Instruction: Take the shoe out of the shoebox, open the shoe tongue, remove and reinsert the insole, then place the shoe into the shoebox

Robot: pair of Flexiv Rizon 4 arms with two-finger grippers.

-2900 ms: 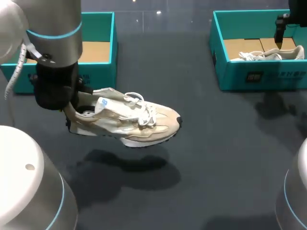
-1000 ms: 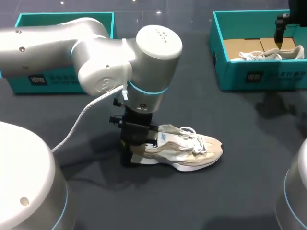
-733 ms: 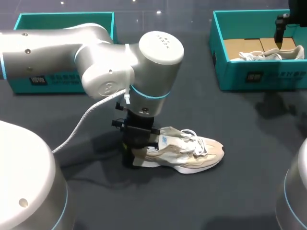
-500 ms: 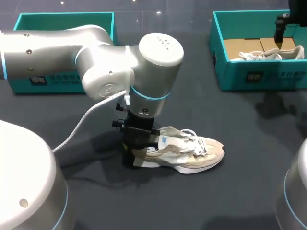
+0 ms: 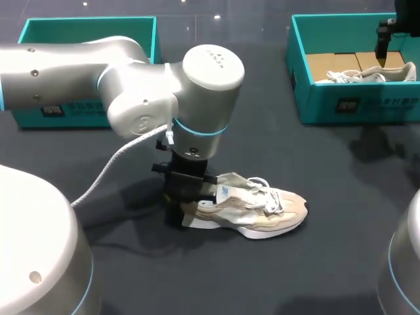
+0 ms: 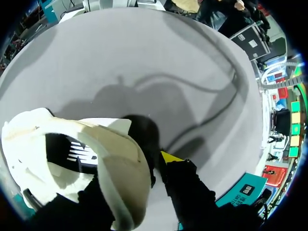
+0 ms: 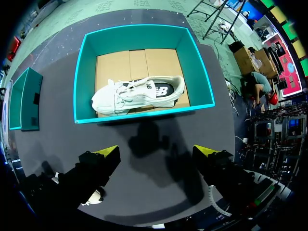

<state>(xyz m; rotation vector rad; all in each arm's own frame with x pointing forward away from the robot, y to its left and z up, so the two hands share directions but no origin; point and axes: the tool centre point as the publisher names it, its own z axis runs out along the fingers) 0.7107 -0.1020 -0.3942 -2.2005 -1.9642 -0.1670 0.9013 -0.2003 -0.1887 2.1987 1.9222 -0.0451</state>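
- The shoe [image 5: 246, 210] rests sole-down on the surface [image 5: 315, 184] near the middle. It is well apart from the left shoebox [image 5: 88, 26], and its toe points toward the right shoebox [image 5: 354, 108].
- The left jaws look closed on the shoe's heel. In the left wrist view the heel collar sits between them, with one yellow fingertip [image 6: 171, 156] beside the cream heel.
- The right jaws stand wide apart and hold nothing. They hover above the right shoebox, where a second shoe [image 7: 137, 94] lies.
- If the left jaws lift away before opening fully, the inner finger could catch the collar and drag or tip the shoe.
- The laces [image 5: 262, 187] lie across the tongue [image 5: 224, 191]. A pull on the tongue could snag them and slide the unpinned shoe instead of opening it.
- In the head view the left arm [image 5: 131, 85] covers the heel and the grip itself.
- In the left wrist view the other finger is hidden under the heel.
- The insole can be partly seen in the left wrist view.
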